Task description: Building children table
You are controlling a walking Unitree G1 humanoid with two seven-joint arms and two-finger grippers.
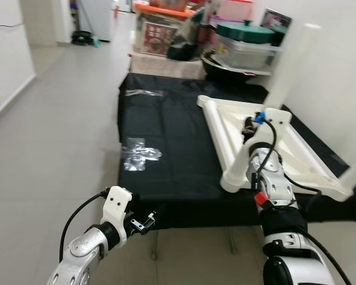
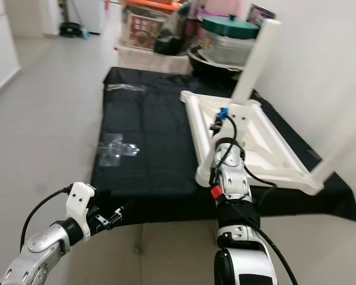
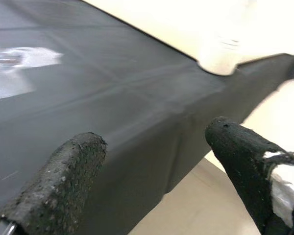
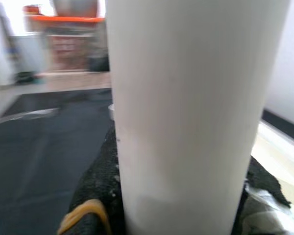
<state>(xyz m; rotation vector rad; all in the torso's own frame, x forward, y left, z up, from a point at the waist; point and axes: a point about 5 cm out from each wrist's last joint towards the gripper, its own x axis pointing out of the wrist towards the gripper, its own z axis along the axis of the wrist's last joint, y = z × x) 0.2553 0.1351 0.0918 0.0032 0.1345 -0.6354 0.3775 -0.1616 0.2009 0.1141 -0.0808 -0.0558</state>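
Fitting a leg point(image 1: 240, 163) into the upturned frame point(image 1: 273, 142) on the black tabletop point(image 1: 166, 130). Right tool point(image 1: 252, 127) clamped on leg; left tool point(image 3: 152, 161) apart, idle at tabletop edge. Next, probably: seating leg squarely.

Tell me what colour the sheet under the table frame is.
Black; the sheet shows best in the left eye view.

A white children's table point(image 1: 267, 142) lies upside down on the black-covered platform point(image 1: 166, 136), legs upward.
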